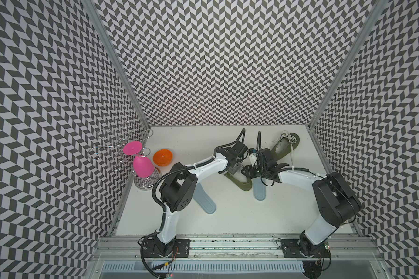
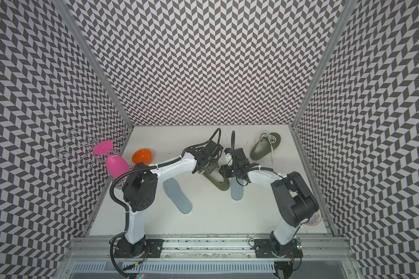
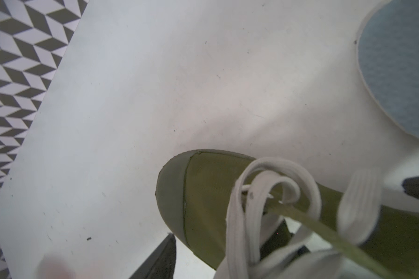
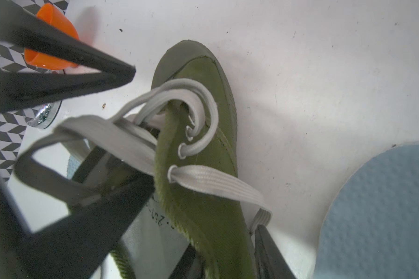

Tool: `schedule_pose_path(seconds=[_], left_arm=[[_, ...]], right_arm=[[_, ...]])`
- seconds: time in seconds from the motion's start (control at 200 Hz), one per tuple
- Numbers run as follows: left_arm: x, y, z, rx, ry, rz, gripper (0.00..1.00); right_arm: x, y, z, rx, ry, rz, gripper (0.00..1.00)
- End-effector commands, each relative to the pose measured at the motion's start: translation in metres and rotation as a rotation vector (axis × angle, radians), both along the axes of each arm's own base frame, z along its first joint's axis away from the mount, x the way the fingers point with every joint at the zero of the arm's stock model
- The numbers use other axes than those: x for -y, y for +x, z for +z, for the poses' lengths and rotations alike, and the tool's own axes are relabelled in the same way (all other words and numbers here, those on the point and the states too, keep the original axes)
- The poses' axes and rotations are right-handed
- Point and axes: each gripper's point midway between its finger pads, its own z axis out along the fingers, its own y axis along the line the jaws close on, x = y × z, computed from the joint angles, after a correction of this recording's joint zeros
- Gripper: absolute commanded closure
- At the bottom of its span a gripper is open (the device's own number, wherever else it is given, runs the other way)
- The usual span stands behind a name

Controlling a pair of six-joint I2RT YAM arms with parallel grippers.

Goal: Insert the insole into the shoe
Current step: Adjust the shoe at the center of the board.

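Two grippers meet over a green shoe [image 1: 244,187] in the middle of the white table [image 1: 228,222].
The left gripper [image 1: 235,169] has its jaws apart, with the shoe's toe and white laces [image 3: 240,217] between its fingers. The right gripper [image 1: 248,172] has its jaws apart too, one finger over the shoe's mouth and one outside its side. Both blue-grey insoles lie flat on the table, out of the shoe: the right insole [image 1: 259,190] sits just beside the heel, and the left insole [image 1: 205,200] lies near the left arm. The other shoe [image 1: 279,151] rests near the back wall.
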Motion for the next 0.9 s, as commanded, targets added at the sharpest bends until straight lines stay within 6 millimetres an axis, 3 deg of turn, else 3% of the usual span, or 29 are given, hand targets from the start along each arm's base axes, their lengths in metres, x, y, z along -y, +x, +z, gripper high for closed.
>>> schedule_pose_path(seconds=[0.0, 0.155, 0.285, 0.486, 0.656, 0.891], left_arm=[[0.004, 0.018, 0.026, 0.041, -0.115, 0.011, 0.42], [-0.006, 0.021, 0.026, 0.021, -0.151, 0.029, 0.61], [0.001, 0.013, 0.030, -0.015, -0.238, -0.002, 0.74], [0.006, 0.000, 0.035, -0.056, -0.331, 0.004, 0.76], [0.008, -0.008, 0.037, -0.074, -0.403, 0.025, 0.79], [-0.024, 0.009, 0.031, -0.011, -0.318, 0.135, 0.80]], right_arm=[[-0.004, -0.002, 0.015, -0.001, 0.037, 0.010, 0.53], [0.000, -0.009, 0.011, -0.035, 0.025, -0.014, 0.42], [0.002, -0.007, 0.006, -0.035, -0.036, -0.050, 0.28], [0.006, 0.011, 0.010, -0.008, -0.066, -0.132, 0.23], [0.007, 0.026, -0.001, -0.014, -0.136, -0.165, 0.23], [0.021, 0.033, -0.012, 0.002, -0.240, -0.195, 0.23]])
